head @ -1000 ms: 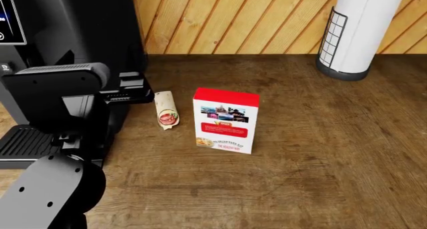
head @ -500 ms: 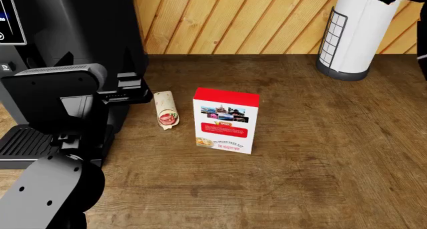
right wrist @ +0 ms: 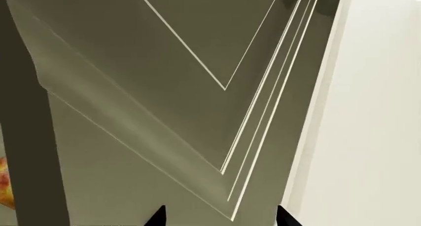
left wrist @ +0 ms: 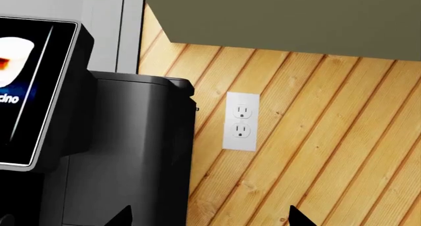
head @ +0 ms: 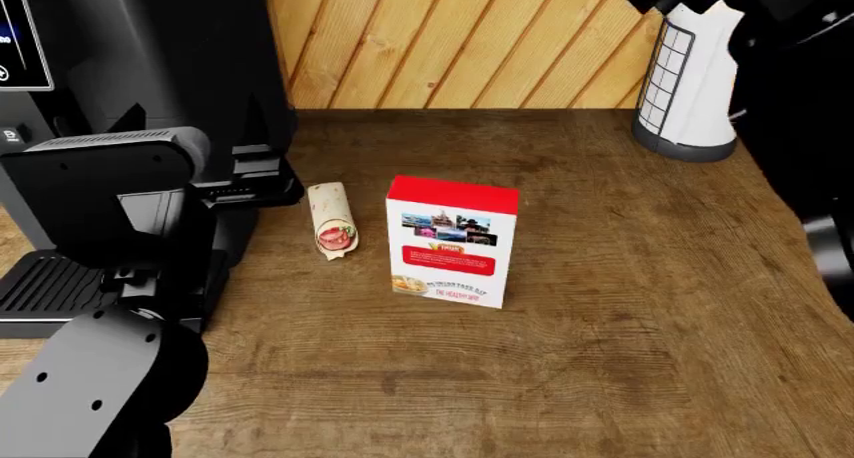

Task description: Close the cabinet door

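Note:
The cabinet door fills the right wrist view as an olive-grey panel with a recessed frame, seen close and at an angle. My right gripper points at it, open, with only the two dark fingertips showing and nothing between them. Whether they touch the door I cannot tell. In the head view the right arm rises out of the top right corner; door and gripper lie above that view. My left gripper is open, facing the wooden wall under the cabinet's underside.
On the wooden counter stand a black coffee machine, a wrap, a red-and-white box and a white paper towel roll. A wall outlet is beside the machine. A white wall borders the door.
The right arm has come into the head view at the top right and now partly covers the paper towel roll. The left arm and the counter objects have not moved.

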